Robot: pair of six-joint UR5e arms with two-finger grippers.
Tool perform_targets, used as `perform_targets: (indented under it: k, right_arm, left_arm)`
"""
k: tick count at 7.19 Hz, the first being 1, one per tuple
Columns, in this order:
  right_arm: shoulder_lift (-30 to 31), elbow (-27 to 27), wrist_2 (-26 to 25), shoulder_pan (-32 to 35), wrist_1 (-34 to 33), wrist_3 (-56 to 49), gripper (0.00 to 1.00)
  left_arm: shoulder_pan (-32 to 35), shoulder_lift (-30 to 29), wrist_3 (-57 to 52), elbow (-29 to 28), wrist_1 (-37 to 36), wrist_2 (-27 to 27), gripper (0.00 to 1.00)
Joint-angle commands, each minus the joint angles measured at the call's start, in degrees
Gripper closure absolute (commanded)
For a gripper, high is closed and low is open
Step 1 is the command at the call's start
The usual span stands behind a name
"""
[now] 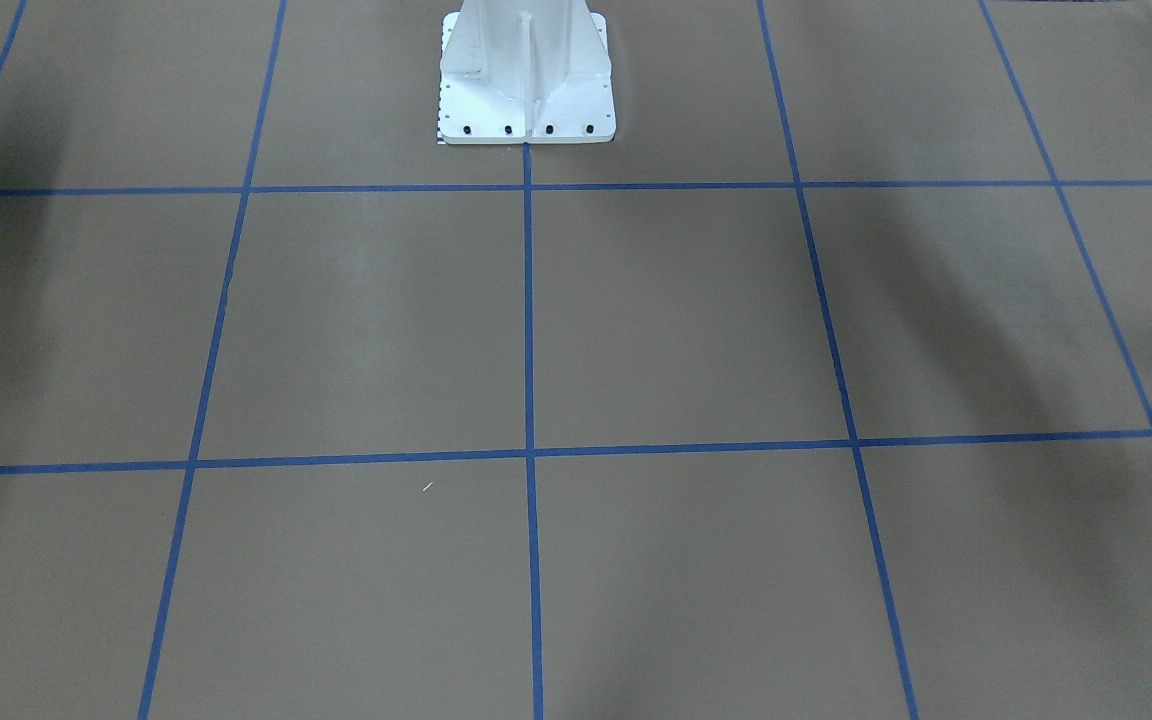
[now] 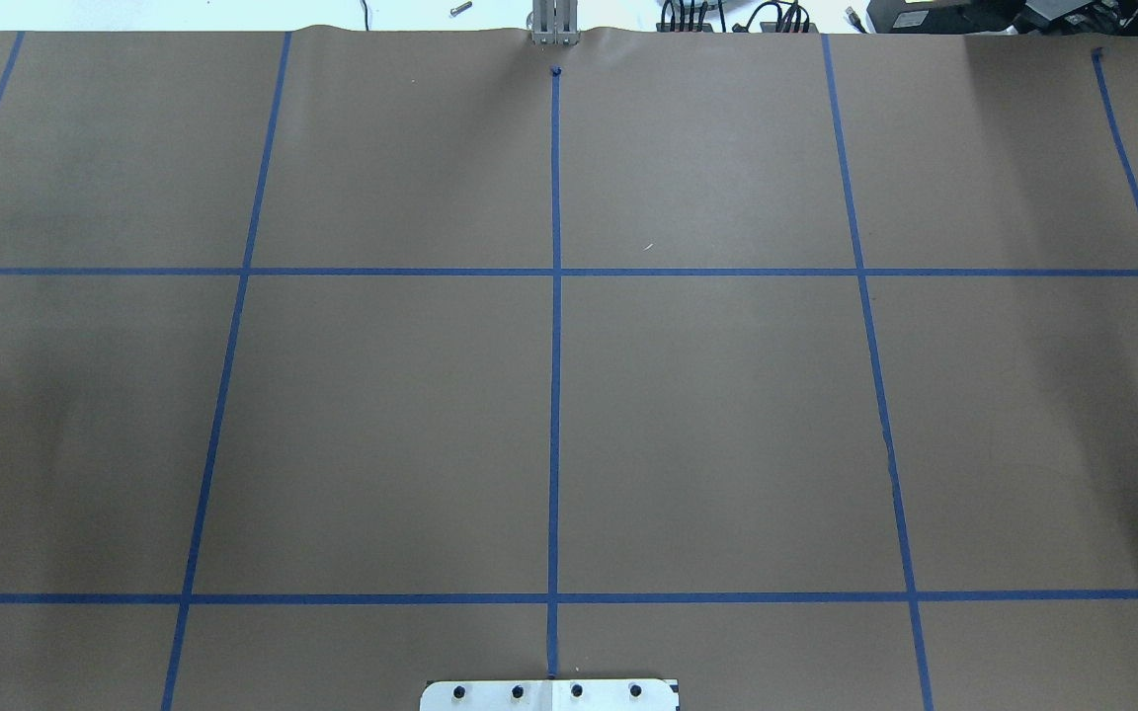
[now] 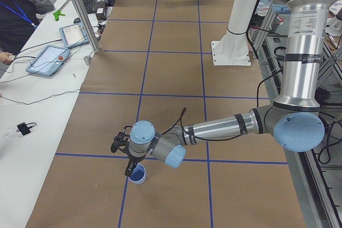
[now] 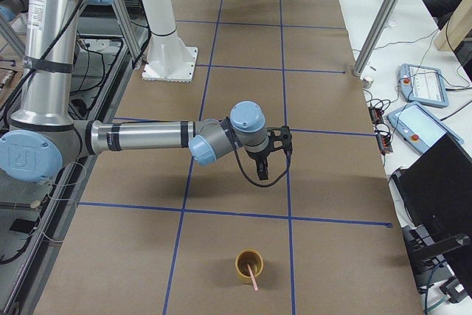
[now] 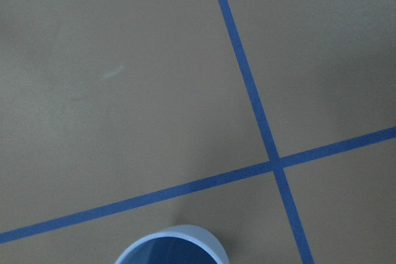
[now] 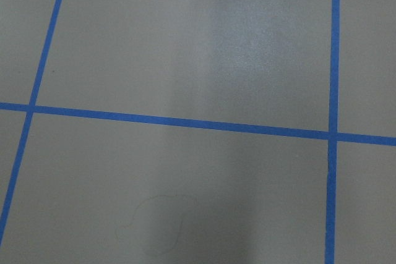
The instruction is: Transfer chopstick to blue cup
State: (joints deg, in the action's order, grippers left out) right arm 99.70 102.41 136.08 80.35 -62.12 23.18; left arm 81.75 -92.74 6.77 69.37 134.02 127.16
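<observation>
Chopstick (image 4: 253, 277) apart from right gripper (image 4: 269, 171)

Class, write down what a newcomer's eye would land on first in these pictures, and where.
The left arm reaches low over the brown table, the left gripper right by the blue cup. At the table's other end the chopstick leans in a yellow cup, the right gripper hovering apart from it. Blue tape lines grid the table.
</observation>
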Motion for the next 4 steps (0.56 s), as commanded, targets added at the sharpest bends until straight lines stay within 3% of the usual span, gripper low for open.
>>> perform_targets:
  k: [1, 4]
  right_arm:
    - [0.32, -0.01, -0.37, -0.02, 0.33, -0.06, 0.00]
    - [1.37, -0.19, -0.47, -0.02, 2.08, 0.02, 0.00]
  left_arm:
    - [-1.50, -0.33, 0.35, -1.61, 1.42, -0.25, 0.02]
    - [-1.51, 1.95, 0.26, -0.20, 1.59, 1.08, 0.04]
